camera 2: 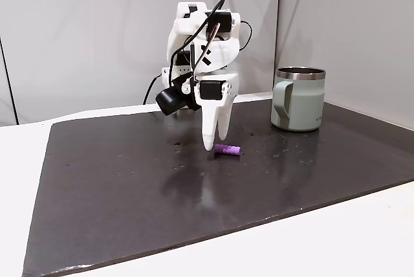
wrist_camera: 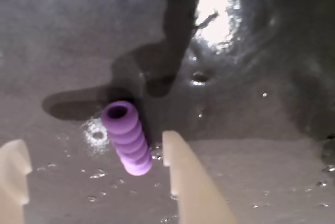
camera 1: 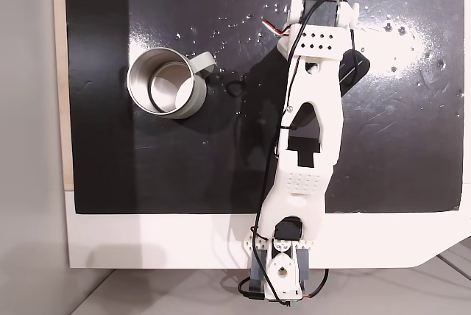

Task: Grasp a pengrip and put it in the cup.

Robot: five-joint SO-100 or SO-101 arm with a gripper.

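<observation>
In a fixed view from above, the white arm [camera 1: 309, 124] reaches from its base at the bottom edge up across the black mat [camera 1: 397, 146], and its upper end covers the jaws, so their spread cannot be read here. The metal cup [camera 1: 167, 83] stands upright well to the left of the arm's far end, its open mouth facing the camera, its shiny inner wall showing and its pale handle turned to the right, toward the arm. In a fixed view from the side, the gripper [camera 2: 213, 140] points straight down with its white fingertips just above or at the mat, and the purple pengrip [camera 2: 228, 150] lies on its side on the mat just right of the tips, close against them; whether it touches them cannot be told. The cup stands well apart to the right in that view, handle turned toward the gripper, on the same mat. In the wrist view, the jaws are partly open and hold nothing: one pale finger [wrist_camera: 191, 177] rises from the bottom edge right of centre and the other finger [wrist_camera: 13, 174] shows at the lower left corner. The ribbed pengrip lies in the gap between them, nearer the right finger and just beside its tip, with its hollow end pointing up the picture and toward the camera. Small water-like drops glint on the mat around it.
</observation>
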